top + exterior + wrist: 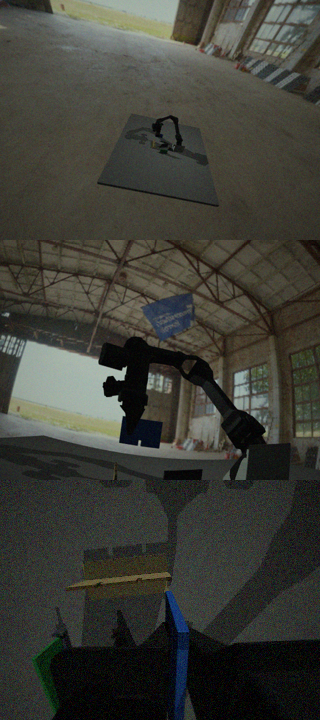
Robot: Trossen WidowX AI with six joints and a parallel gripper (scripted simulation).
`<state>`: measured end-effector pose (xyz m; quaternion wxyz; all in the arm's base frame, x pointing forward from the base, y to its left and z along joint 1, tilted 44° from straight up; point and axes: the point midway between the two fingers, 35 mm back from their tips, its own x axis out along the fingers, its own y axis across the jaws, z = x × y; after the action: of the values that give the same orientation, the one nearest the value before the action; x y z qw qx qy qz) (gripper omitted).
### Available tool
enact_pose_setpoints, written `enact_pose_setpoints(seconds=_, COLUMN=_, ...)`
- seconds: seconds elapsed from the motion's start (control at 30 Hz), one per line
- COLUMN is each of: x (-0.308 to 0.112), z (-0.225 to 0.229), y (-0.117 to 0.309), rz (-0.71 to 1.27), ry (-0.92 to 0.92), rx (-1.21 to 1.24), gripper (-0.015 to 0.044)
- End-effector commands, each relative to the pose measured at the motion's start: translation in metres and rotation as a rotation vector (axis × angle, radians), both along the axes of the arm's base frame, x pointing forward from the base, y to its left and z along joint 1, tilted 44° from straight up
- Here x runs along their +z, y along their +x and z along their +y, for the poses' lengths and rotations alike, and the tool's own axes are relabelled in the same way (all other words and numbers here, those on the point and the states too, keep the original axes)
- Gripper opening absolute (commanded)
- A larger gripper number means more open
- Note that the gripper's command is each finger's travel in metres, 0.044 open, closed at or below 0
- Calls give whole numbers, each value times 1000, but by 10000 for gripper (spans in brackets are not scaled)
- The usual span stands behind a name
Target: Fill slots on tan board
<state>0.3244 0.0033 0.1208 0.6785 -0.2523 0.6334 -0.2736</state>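
upright, the flat blue rectangular board hangs above the dark grey tabletop, long axis level, notch downward. the black parallel-jaw gripper pinches it.

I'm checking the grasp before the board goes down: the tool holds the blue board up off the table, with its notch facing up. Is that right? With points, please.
Not quite: the notch faces down, as the exterior view shows, where it opens in the bottom edge of the blue board (151, 433) (181, 665). The tool (130, 432) does hold the board up off the table (196, 463) (155, 175).
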Motion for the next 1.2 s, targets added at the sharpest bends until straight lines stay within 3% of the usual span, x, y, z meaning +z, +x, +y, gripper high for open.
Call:
enact_pose_setpoints(seconds=0.0, x=-2, z=4, y=10, rz=6, ry=4, rx=11, gripper=0)
enact_pose_setpoints(seconds=0.7, x=-23, z=19, y=51, rz=56, ry=1, rx=66, gripper=0)
enact_pose_setpoints(seconds=1.17, x=-43, z=-1, y=52, rz=55, ry=0, rx=66, gripper=0)
